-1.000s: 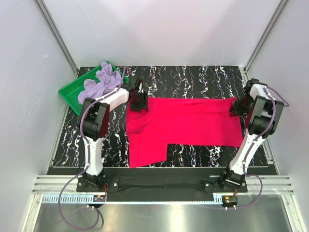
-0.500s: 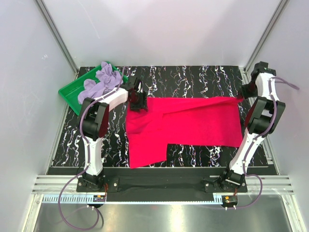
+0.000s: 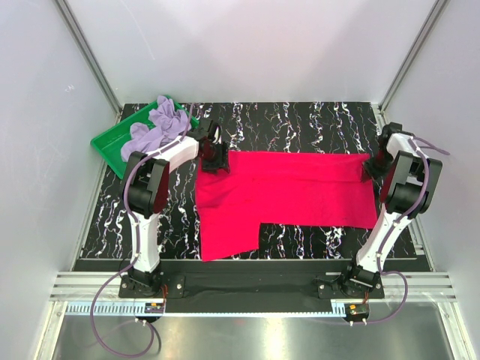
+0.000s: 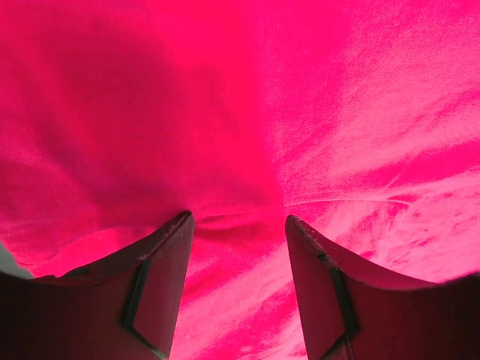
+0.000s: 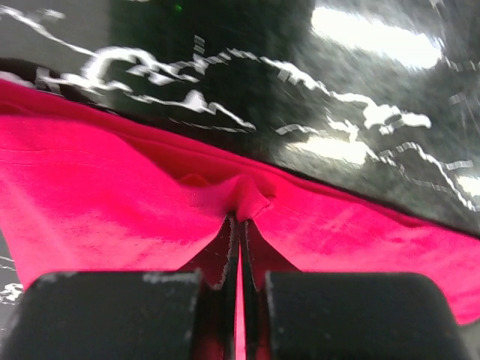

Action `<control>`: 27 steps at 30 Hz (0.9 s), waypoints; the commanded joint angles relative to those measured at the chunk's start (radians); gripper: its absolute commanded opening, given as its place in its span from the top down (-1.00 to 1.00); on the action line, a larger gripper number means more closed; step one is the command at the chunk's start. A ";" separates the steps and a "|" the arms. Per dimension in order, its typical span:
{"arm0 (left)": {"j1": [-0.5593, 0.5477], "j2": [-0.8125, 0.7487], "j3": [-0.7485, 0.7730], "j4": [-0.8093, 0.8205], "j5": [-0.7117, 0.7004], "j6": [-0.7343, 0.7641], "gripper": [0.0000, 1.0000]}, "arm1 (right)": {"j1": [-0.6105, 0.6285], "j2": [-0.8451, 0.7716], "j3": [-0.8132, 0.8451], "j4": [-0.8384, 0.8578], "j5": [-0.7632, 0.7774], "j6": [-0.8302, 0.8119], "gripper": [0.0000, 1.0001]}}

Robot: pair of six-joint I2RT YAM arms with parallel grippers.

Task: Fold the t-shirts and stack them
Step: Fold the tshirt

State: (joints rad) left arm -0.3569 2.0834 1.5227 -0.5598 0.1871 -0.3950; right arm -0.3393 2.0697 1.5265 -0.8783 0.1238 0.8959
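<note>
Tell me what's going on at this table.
Two robot arms are working on a red shirt spread flat on the black table. The right pincer is shut on the shirt's far right edge, pinching up a small fold. The left pincer stands open, set down on the far left corner. A purple shirt lies crumpled in the green tray, untouched.

Left arm [image 3: 142, 225], right arm [image 3: 379, 229]: white links, black joints, purple cables [image 3: 92, 313]; left hand [image 4: 237, 217]: dark wedge fingers [image 4: 161, 285].

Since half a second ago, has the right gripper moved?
Yes. The right gripper came back nearward, away from the table's far edge, shut on the crimson t-shirt's corner.
</note>
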 commanded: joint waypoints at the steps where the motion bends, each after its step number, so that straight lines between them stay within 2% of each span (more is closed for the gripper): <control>1: 0.013 -0.002 -0.012 -0.025 -0.018 0.018 -0.18 | -0.004 -0.013 0.001 0.104 0.065 -0.066 0.94; 4: 0.012 -0.002 -0.009 -0.023 -0.020 0.018 -0.18 | -0.006 -0.020 -0.008 0.119 0.089 -0.084 0.76; 6: 0.013 0.000 -0.009 -0.020 -0.018 0.018 -0.18 | -0.006 -0.013 0.017 0.108 0.117 -0.107 0.72; 8: 0.013 0.001 -0.007 -0.020 -0.018 0.016 -0.18 | -0.009 -0.007 0.044 0.107 0.138 -0.141 0.78; 10: 0.013 0.003 -0.009 -0.020 -0.018 0.016 -0.18 | -0.009 -0.003 0.061 0.108 0.154 -0.179 1.00; 18: 0.012 0.017 -0.013 -0.026 -0.026 0.018 -0.18 | -0.009 -0.069 0.047 0.222 0.096 -0.255 1.00; 27: 0.012 0.023 -0.006 -0.028 -0.028 0.016 -0.19 | -0.015 0.026 0.035 0.260 0.069 -0.197 1.00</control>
State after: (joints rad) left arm -0.3569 2.0834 1.5227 -0.5598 0.1867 -0.3935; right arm -0.3393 2.0716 1.5600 -0.6693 0.1528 0.6785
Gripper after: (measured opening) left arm 0.591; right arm 0.011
